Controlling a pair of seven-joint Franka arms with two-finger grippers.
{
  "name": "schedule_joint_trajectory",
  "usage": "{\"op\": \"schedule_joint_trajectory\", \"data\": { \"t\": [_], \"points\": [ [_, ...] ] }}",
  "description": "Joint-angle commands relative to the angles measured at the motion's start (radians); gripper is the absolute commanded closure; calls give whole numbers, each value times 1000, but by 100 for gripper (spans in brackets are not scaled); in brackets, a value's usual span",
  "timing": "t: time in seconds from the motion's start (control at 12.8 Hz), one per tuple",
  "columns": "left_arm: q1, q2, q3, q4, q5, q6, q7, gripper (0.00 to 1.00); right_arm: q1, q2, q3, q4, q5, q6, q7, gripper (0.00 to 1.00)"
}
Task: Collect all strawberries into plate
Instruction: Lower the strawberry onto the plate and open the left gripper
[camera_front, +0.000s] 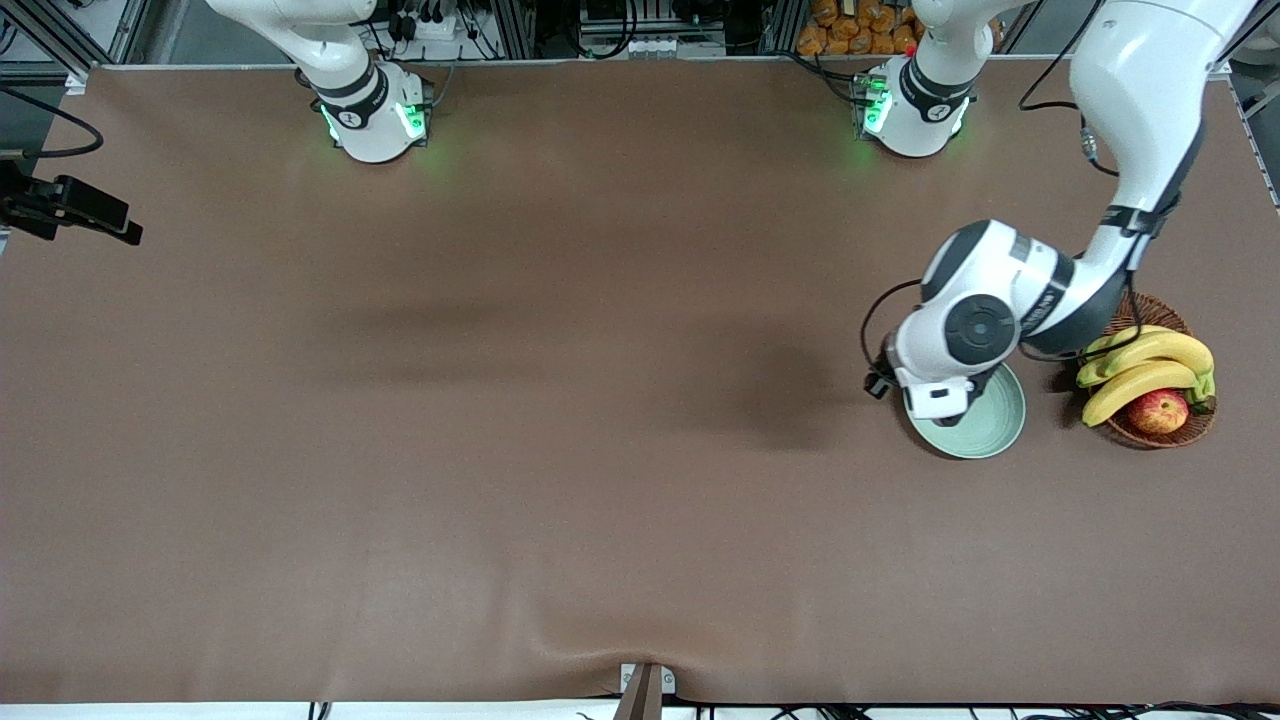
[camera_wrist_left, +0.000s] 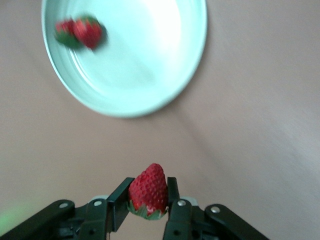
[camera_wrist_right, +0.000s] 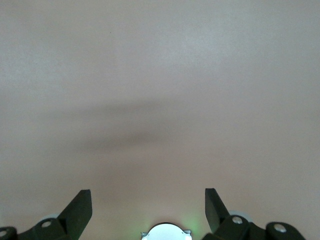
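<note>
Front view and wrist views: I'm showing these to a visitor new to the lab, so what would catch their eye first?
The left pincer gripping a red strawberry, up in the air beside the mint-green plate, where two more strawberries already lie. Next, the wicker basket of bananas and an apple beside the plate, at the left arm's end of the table. The right pincer waits open over bare tabletop.

One red strawberry sits pinched in the left claw, tip outward; two more strawberries lie together near the pale mint plate's rim.
</note>
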Motion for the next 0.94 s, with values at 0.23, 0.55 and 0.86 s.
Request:
{"op": "schedule_joint_trajectory", "data": {
  "t": [0.23,0.55,0.86],
  "points": [
    [114,-14,-7,-62,-4,36,226,100,-9,5,3,18,29,-62,1,0],
    [173,79,-4,-59,149,97,275,100,-12,5,3,20,29,-62,1,0],
    [212,136,10,-42,183,145,390,50,-10,5,3,20,29,-63,3,0]
  ]
}}
